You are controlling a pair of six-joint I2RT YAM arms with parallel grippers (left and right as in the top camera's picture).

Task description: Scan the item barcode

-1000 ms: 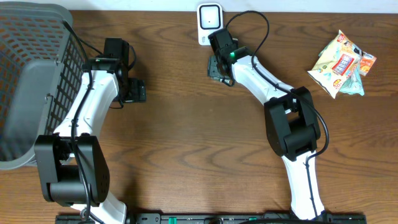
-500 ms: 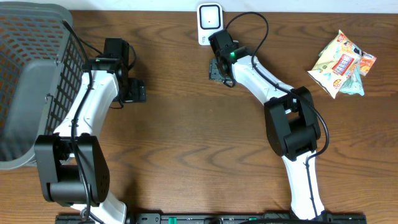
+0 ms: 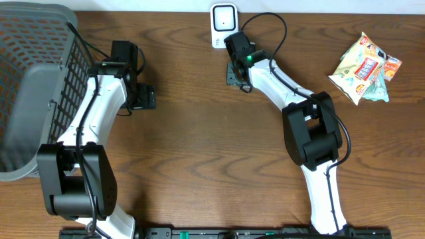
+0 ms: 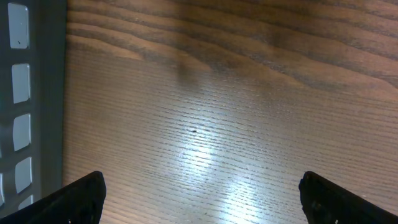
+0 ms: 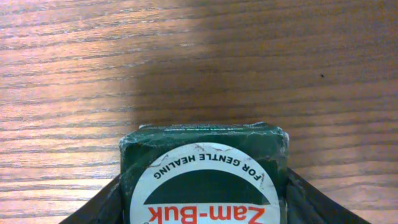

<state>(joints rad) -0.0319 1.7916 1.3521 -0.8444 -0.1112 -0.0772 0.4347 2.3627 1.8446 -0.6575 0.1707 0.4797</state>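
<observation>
— What is the left side doing, closest in?

— The left gripper (image 4: 200,194) is hanging over the bare table (image 3: 199,146) with its fingers (image 4: 81,200) spread wide and nothing between them. It is sitting just beside the grey basket (image 3: 33,79), exactly where it was a second ago.

— And the right one, further out?

— The right gripper (image 3: 234,72) is clamping the green Zam-Buk box (image 5: 205,155), one dark finger pressing on each side of it. The box is resting on the wood, label facing the wrist camera.

— Is anything changing there?

— Yes. A second ago the overhead view was showing a broader patch of the box to the left of the wrist. Now the box is showing only as a narrow sliver, and the wrist is sitting slightly further right.

— What is lying beyond it?

— The white scanner (image 3: 224,23) is standing at the far edge, near the box but not touching it. The snack packets (image 3: 364,68) are lying well apart at the far right, unmoved.
</observation>
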